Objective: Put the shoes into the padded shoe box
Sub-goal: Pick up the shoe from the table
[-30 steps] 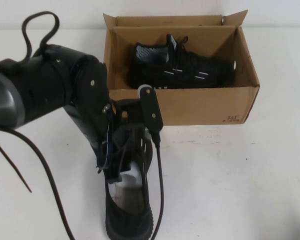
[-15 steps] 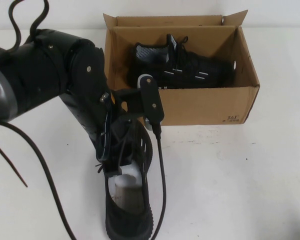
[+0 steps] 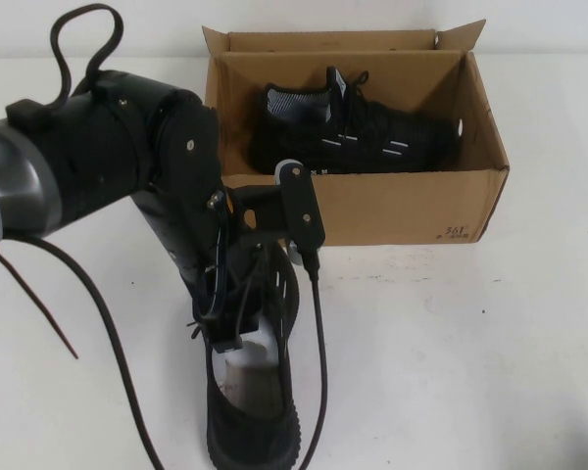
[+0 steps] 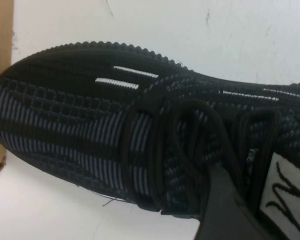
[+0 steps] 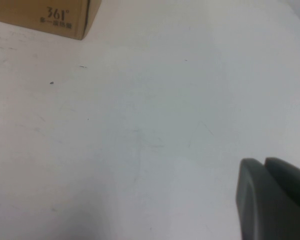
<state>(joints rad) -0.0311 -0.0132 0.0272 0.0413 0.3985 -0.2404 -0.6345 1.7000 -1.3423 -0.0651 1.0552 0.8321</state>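
One knit sneaker (image 3: 358, 132) with white dashes already lies lengthwise in the brown cardboard box (image 3: 372, 211), toe toward the robot's right. The other shoe (image 3: 250, 392) sits on the white surface (image 3: 451, 352) just in front, toe toward the box. The left claw (image 3: 237, 311) is down at its laces, grip hard to tell. The right claw (image 5: 274, 197) hovers over bare surface, fingers looking closed together.

Dark print reading "361°" stands near a lower corner of the plain brown cardboard shoe box (image 5: 40, 15); the smaller line under it I cannot read.
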